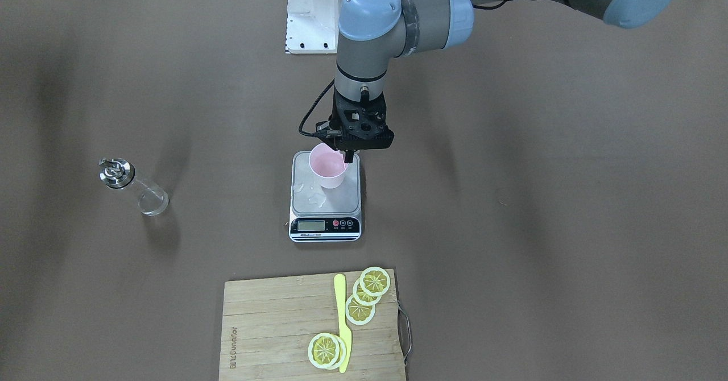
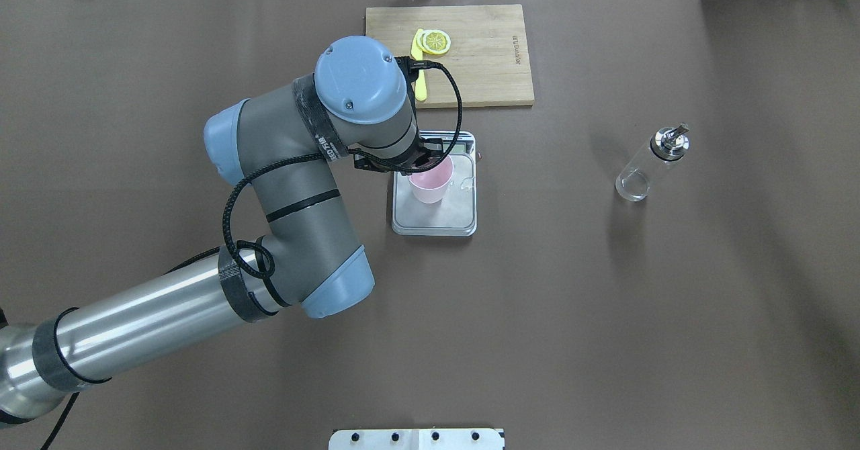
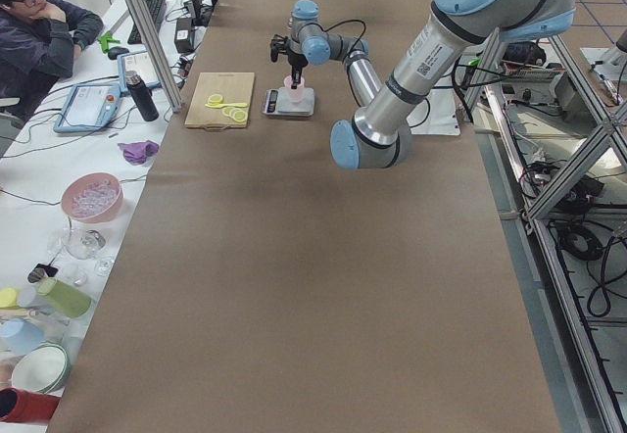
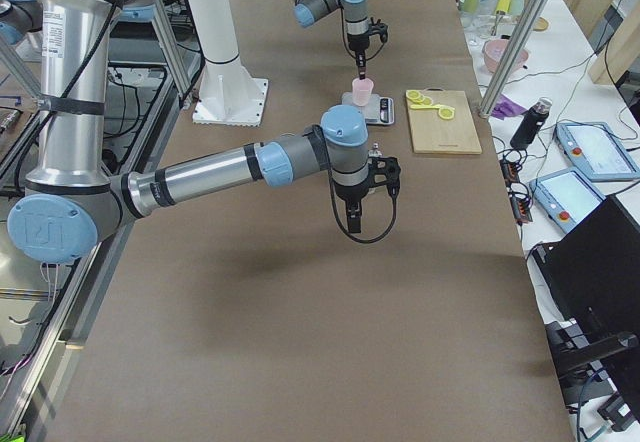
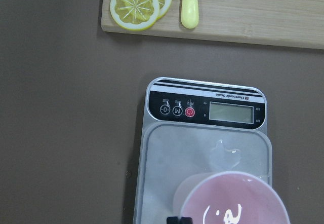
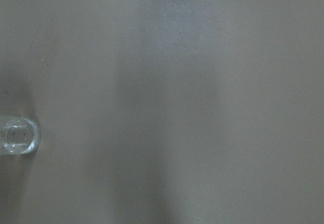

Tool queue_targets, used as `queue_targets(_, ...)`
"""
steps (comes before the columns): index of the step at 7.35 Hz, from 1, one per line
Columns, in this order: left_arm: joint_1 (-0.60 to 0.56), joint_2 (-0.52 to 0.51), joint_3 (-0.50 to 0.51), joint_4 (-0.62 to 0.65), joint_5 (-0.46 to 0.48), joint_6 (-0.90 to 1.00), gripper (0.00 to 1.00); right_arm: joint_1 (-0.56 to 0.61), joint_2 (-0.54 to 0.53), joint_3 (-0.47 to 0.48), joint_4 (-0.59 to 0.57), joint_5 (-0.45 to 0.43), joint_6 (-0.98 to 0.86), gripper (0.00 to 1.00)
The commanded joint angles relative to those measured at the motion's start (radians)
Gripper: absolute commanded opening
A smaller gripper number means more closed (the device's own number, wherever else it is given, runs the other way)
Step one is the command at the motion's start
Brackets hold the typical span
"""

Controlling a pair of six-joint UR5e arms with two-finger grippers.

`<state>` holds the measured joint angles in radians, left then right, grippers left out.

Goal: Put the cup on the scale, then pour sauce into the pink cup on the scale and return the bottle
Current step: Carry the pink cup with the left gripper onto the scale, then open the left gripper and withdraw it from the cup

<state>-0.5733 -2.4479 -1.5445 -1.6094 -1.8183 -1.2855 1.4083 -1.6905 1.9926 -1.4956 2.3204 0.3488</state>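
Note:
The pale pink cup [image 1: 327, 166] stands on the silver platform of the scale [image 1: 336, 202], toward its far side from the display. My left gripper [image 1: 348, 156] reaches down from above and is shut on the cup's rim. One fingertip [image 5: 179, 219] shows at the rim in the left wrist view. The clear glass bottle [image 1: 136, 189] with its metal spout stands alone on the table, far from the scale, and also shows in the overhead view [image 2: 648, 164]. My right gripper [image 4: 355, 217] hangs above the table near the bottle. I cannot tell whether it is open or shut.
A wooden cutting board [image 1: 273, 324] with lemon slices [image 1: 367, 293] and a yellow knife [image 1: 343, 324] lies beyond the scale's display end. A few clear droplets [image 1: 315, 199] lie on the scale platform. The white arm base plate [image 1: 310, 23] sits at the robot's table edge.

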Motion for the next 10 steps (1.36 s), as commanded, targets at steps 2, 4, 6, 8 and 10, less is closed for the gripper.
queue_targets(2, 0.001, -0.016, 0.03, -0.015, 0.011, 0.002, 0.0, -0.002, 0.0, 0.0, 0.0, 0.001, -0.002, 1.0)
queue_targets(4, 0.001, -0.019, 0.052, -0.059, 0.011, 0.009, 0.23, -0.002, 0.0, 0.0, 0.0, 0.001, -0.005, 1.0)
queue_targets(6, 0.0, -0.017, 0.038, -0.057, 0.01, 0.082, 0.98, -0.002, 0.0, 0.0, 0.0, 0.001, -0.005, 1.0)
queue_targets(8, -0.045, 0.006, -0.031, 0.004, -0.022, 0.208, 0.98, -0.012, 0.009, 0.0, 0.056, -0.004, -0.008, 0.99)
queue_targets(10, -0.158, 0.154, -0.179, 0.032, -0.155, 0.369, 0.98, -0.017, -0.002, -0.07, 0.359, -0.007, -0.039, 0.99)
